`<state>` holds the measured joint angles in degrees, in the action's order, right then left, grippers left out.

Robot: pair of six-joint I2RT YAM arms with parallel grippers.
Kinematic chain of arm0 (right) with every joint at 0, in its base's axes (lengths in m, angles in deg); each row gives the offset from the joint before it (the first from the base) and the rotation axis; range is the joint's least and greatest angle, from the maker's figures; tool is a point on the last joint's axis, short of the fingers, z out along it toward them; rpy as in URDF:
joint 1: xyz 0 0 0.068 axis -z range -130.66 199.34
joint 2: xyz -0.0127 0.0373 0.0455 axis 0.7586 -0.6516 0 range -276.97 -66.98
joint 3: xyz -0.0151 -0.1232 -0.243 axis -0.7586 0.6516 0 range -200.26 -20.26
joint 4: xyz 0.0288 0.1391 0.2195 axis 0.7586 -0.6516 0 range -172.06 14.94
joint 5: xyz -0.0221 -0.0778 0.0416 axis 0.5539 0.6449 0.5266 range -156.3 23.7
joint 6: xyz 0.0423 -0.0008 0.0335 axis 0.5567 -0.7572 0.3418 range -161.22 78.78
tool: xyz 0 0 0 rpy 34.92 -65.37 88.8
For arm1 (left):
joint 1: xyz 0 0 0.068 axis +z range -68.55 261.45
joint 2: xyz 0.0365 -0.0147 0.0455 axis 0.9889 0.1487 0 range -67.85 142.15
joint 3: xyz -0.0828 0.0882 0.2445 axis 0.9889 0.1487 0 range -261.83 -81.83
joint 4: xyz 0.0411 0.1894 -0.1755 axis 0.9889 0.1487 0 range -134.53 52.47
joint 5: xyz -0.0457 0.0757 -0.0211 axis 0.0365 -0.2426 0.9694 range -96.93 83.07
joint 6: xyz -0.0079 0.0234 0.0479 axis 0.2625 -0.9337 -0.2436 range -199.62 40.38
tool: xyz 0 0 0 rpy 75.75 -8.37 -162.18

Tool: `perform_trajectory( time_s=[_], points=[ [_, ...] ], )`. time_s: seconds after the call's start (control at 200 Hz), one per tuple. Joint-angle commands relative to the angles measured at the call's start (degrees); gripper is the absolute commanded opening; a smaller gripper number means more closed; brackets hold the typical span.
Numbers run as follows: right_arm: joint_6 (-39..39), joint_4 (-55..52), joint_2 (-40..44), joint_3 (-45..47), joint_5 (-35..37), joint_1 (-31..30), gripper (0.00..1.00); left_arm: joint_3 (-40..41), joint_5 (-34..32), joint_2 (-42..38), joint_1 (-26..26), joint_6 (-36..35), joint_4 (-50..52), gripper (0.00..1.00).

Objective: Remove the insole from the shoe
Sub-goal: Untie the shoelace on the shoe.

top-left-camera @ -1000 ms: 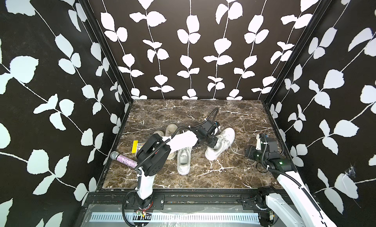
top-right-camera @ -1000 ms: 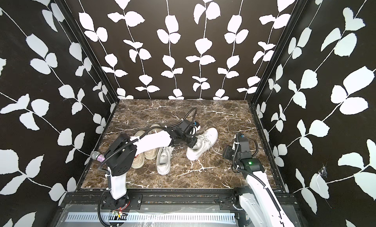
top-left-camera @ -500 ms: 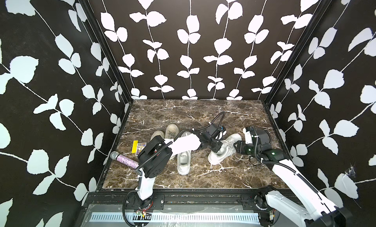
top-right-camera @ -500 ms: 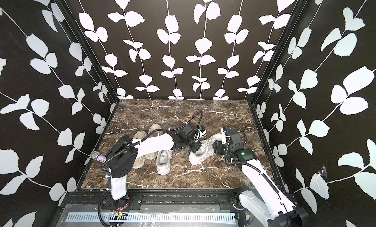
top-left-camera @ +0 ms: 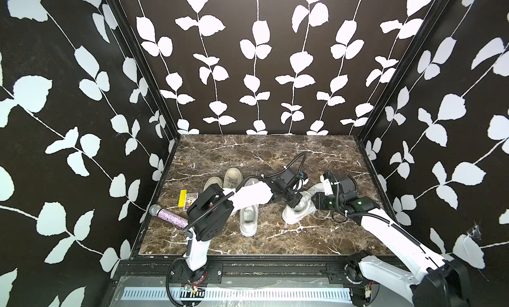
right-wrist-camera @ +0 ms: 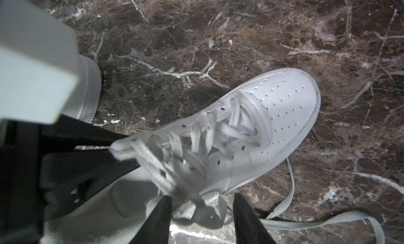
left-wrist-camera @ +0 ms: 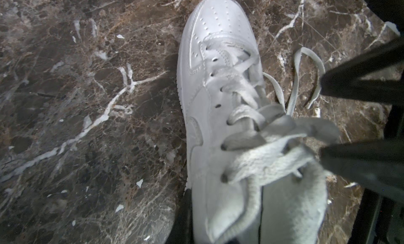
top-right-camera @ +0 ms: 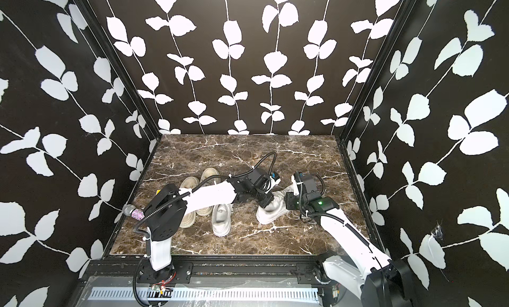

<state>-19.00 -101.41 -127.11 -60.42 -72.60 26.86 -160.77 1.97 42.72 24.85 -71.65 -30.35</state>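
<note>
Quick rundown: the white sneaker is on the marble table, toe pointing away from the arm bases, and both arms are right on it.

The left gripper is clamped tight on the top edge of the sneaker's upper, up by the last eyelets. In the right wrist view its black fingers are squeezed together with barely a sliver between them.

The right gripper comes at the sneaker's opening from the opposite side. Its jaws are apart and straddle the bunched laces, not pinching anything as far as I can see. A loose lace end trails on the marble just beside the sneaker.

The insole I honestly can't make out in any view, since the laces and grippers cover the opening.

Everything else is on the left arm's side of the white sneaker:
- the other sneaker is near it but not touching
- a pair of tan shoes sits beyond that
- a yellow card lies next to a small printed pack
- a glittery purple microphone is the farthest from the sneaker
</note>
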Motion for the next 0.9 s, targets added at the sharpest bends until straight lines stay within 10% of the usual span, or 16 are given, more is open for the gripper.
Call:
perform_trajectory(
  time_s=[0.0, 0.545, 0.895],
  points=[
    [-0.7, 0.9, -1.1, -1.4, 2.7, -0.6, 0.44, -2.5, 2.5, -4.7, -0.8, -1.0, -4.8, 0.00],
    [1.9, 1.5, -2.8, -0.9, 13.1, -2.5, 0.37, -2.2, 2.6, -5.1, -1.6, -1.2, -5.4, 0.00],
    [3.4, -0.4, 0.6, 1.1, 6.2, -4.0, 0.37, -1.7, 1.4, -5.0, -1.6, -1.2, -5.4, 0.00]
  ],
)
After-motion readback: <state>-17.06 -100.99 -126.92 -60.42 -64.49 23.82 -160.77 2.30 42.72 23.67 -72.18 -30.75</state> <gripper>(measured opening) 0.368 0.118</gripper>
